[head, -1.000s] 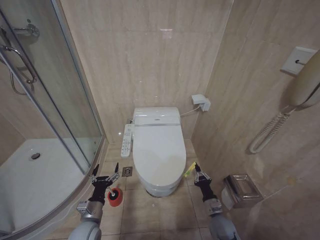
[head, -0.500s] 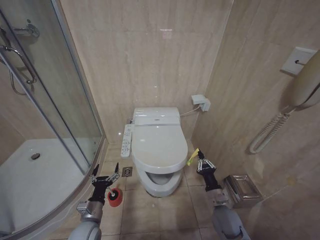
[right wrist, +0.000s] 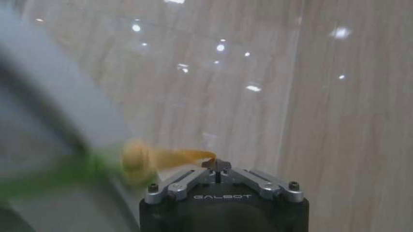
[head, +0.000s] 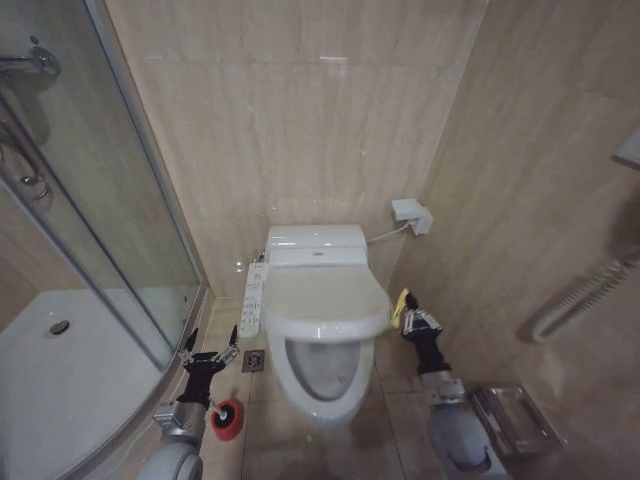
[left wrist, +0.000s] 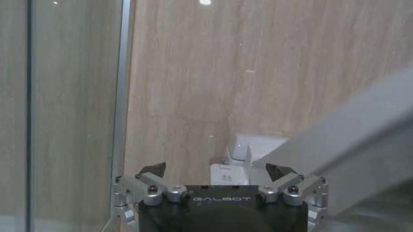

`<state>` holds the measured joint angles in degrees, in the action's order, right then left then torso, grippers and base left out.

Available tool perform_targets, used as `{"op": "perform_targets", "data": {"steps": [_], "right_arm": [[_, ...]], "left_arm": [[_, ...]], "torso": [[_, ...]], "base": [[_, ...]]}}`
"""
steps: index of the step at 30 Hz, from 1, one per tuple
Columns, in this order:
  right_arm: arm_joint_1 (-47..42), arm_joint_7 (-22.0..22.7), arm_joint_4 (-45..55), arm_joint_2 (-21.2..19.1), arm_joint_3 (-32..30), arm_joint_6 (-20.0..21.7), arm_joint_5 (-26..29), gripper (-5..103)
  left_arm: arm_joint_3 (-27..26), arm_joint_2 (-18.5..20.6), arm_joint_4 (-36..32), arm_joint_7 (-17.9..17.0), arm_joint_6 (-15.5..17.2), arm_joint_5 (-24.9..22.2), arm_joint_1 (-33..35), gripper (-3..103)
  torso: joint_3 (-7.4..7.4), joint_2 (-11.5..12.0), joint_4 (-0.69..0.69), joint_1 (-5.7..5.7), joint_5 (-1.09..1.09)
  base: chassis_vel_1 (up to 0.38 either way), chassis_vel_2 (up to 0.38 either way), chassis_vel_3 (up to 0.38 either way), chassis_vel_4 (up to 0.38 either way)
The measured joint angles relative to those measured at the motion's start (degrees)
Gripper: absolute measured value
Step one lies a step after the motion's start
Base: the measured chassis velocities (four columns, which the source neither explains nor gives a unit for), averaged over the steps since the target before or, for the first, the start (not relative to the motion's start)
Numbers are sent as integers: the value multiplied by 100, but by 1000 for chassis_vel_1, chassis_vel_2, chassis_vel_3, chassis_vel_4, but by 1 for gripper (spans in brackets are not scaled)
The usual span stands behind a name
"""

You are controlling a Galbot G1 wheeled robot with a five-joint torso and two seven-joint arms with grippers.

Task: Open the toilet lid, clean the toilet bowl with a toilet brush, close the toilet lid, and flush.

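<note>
The toilet lid (head: 325,300) stands partly raised, and the toilet bowl (head: 322,370) shows beneath its front edge. My right gripper (head: 415,318) is at the lid's right rim, shut on the green-and-yellow strap (head: 402,303). In the right wrist view the gripper (right wrist: 217,164) pinches the yellow strap (right wrist: 161,157) beside the blurred lid (right wrist: 58,125). My left gripper (head: 210,350) hovers open, low on the toilet's left, just above the toilet brush (head: 226,420) with its red base on the floor. The left wrist view has that gripper (left wrist: 216,171) open, with the lid (left wrist: 361,135) slanting past it.
A glass shower enclosure (head: 110,220) with a white tray (head: 60,350) stands on the left. A control panel (head: 253,298) hangs on the toilet's left side and a floor drain (head: 254,361) lies below it. A metal box (head: 515,420) sits on the right wall near my right arm.
The right gripper has risen with the strap, lifting the lid from flat to partly raised and uncovering the bowl. The head camera has shifted. The left gripper has stayed put.
</note>
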<state>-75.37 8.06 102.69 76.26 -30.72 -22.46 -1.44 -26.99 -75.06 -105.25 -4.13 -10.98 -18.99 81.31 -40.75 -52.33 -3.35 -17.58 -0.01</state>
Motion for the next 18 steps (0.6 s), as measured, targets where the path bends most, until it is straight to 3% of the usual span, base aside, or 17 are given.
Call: {"op": "perform_targets", "data": {"steps": [9,18], "right_arm": [[168,61,370,-377,-106,367,455,0],[749,22,404,-471,181,667,538,0]], "left_arm": [[-1,0,0,-1,0,0,6,100],[0,0,0,0,0,0,4,100]], "torso": [[2,-2,-1,10,1],[1,-1,-1,6,1]], "base": [[1,-2,-19,13],[9,-11,-12,3]]}}
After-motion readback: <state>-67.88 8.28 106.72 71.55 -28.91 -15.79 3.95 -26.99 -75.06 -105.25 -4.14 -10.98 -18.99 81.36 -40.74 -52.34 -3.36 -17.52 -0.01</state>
